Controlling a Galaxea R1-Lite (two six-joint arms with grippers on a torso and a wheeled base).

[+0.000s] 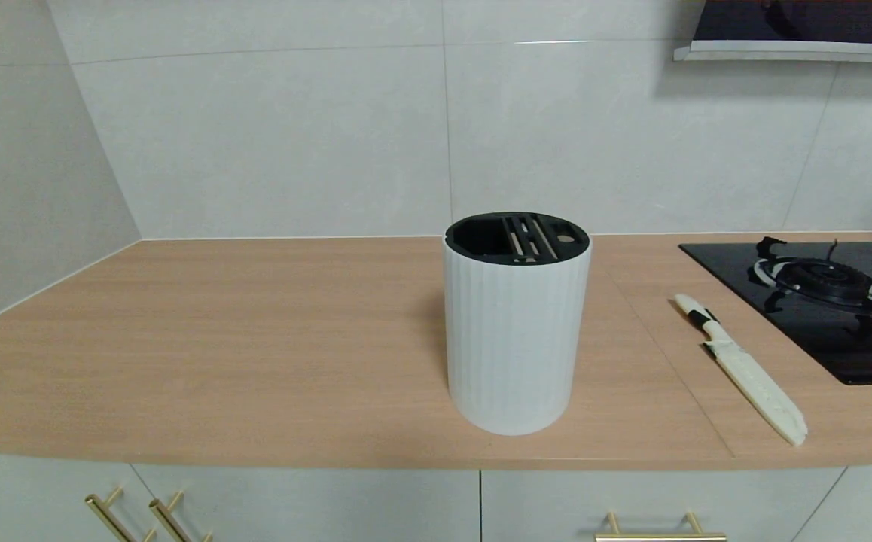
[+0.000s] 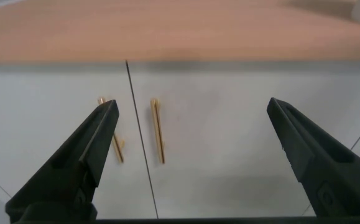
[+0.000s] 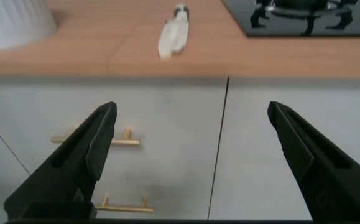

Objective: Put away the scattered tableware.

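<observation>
A pale tiled wall runs behind everything and turns a corner on the left. Below it, a long wood-grain countertop stretches across, with white cabinet doors under its front edge. At the far right a black gas hob is set into the counter, cut off by the frame's edge. Just the lower lip of a range hood shows above it.

Near the middle of the counter a white ribbed holder stands upright, its black top slotted. The slots are dark inside, and I cannot tell what, if anything, sits in them. A white knife with a black band lies flat between holder and hob, nearer the hob and touching neither. Its wider end points toward the front edge, and its blade looks wrapped or sheathed. Small brass handles mark the doors.

Left gripper and right gripper both hang before the cabinet fronts, fingers spread wide, nothing between them.
</observation>
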